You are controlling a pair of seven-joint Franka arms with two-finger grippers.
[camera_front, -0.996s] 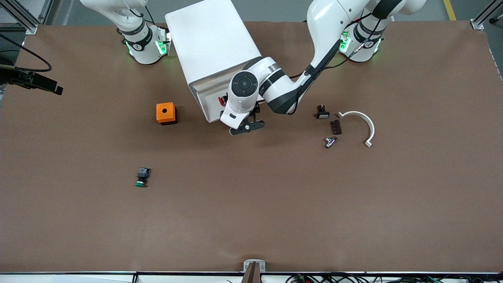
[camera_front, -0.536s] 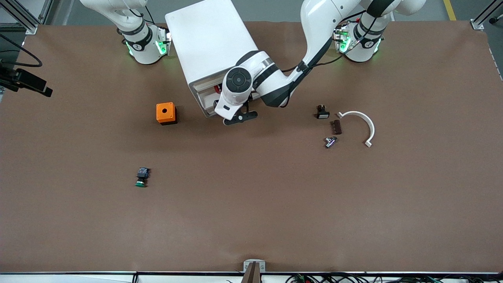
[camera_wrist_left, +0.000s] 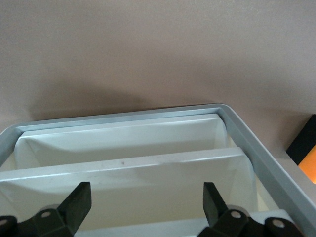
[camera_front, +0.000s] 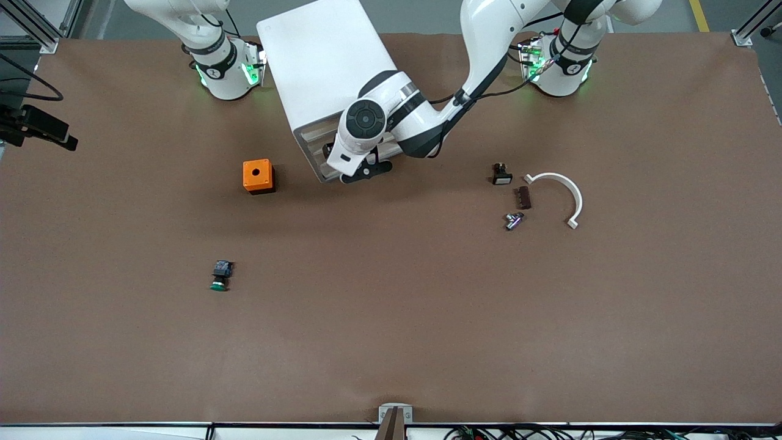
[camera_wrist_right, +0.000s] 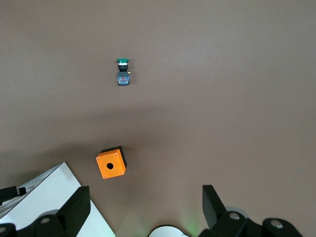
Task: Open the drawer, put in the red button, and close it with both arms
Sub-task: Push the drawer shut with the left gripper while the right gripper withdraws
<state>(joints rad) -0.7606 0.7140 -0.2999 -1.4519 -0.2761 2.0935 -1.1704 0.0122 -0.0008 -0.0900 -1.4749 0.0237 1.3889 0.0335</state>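
The white cabinet (camera_front: 324, 61) stands between the two arm bases, its top drawer (camera_front: 313, 143) pushed shut. My left gripper (camera_front: 365, 172) hangs low over the drawer's front end. In the left wrist view the left gripper (camera_wrist_left: 146, 197) is open above the cabinet's grey frame (camera_wrist_left: 123, 116) and white drawer fronts, with nothing between its fingers. The red button is shut inside the drawer. The right gripper (camera_wrist_right: 146, 197) is open and empty, held high over the table near the right arm's base; it is at the far left edge of the front view.
An orange box (camera_front: 258, 176) with a hole sits beside the cabinet toward the right arm's end. A green-capped button (camera_front: 220, 275) lies nearer the front camera. Toward the left arm's end lie a small black part (camera_front: 501, 175), a brown piece (camera_front: 522, 197), a metal fitting (camera_front: 514, 220) and a white curved clamp (camera_front: 565, 192).
The left gripper has moved toward the cabinet, pushing the drawer shut with the red button inside. The drawer's front looks slightly closer to the cabinet. The right arm has moved slightly toward the left edge of the front view.
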